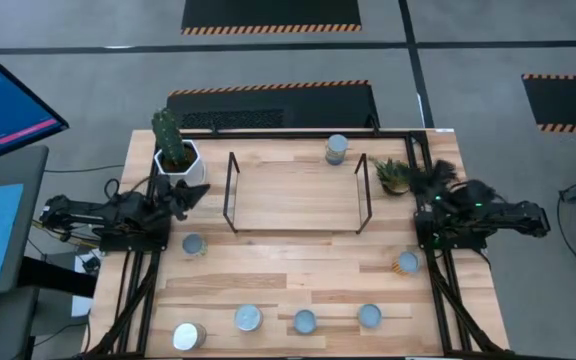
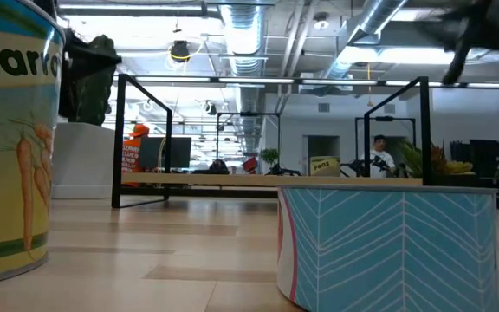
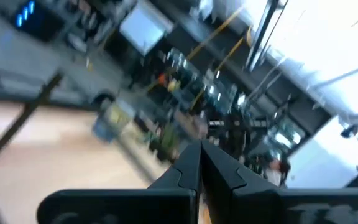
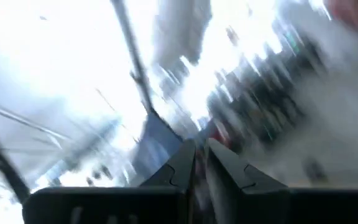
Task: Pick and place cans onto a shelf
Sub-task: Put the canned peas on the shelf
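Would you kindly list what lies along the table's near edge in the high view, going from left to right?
Pale-topped can → silvery-topped can → blue-topped can → another blue-topped can.

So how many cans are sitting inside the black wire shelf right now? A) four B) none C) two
B, because the shelf shows only bare wood inside its frame; the nearest can stands just outside it, and the other cans are spread out near the opposite edge of the table.
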You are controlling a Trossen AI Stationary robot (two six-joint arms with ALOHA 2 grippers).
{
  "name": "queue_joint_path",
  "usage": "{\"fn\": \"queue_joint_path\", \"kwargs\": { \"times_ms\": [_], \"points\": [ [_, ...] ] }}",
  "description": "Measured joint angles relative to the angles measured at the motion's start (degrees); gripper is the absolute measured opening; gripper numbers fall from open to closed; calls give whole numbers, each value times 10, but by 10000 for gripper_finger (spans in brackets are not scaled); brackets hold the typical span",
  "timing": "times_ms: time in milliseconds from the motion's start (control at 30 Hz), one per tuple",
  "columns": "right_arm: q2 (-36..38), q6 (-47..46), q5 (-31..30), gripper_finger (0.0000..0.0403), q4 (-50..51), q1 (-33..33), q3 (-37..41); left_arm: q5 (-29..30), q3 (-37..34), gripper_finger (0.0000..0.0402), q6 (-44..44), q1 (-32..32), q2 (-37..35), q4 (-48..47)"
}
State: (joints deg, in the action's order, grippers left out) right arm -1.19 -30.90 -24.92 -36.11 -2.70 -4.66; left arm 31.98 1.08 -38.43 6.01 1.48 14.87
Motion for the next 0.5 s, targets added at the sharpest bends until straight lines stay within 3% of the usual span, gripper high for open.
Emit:
{"fn": "queue_joint_path", "kwargs": {
  "times_ms": [67,133,233,400,500],
  "points": [
    [-5,106,-3,64,-88,0,-11,20,0,0,34,0,0,41],
    [-21,193,-8,64,-113,0,-34,35,0,0,69,0,0,80],
    [-67,282,-25,64,-96,-1,-91,45,0,0,111,0,0,109],
    [-215,401,-28,64,-44,-6,-219,48,0,0,121,0,0,92],
    [-305,450,-89,64,66,-25,-317,53,0,0,121,0,0,73]
  ]
}}
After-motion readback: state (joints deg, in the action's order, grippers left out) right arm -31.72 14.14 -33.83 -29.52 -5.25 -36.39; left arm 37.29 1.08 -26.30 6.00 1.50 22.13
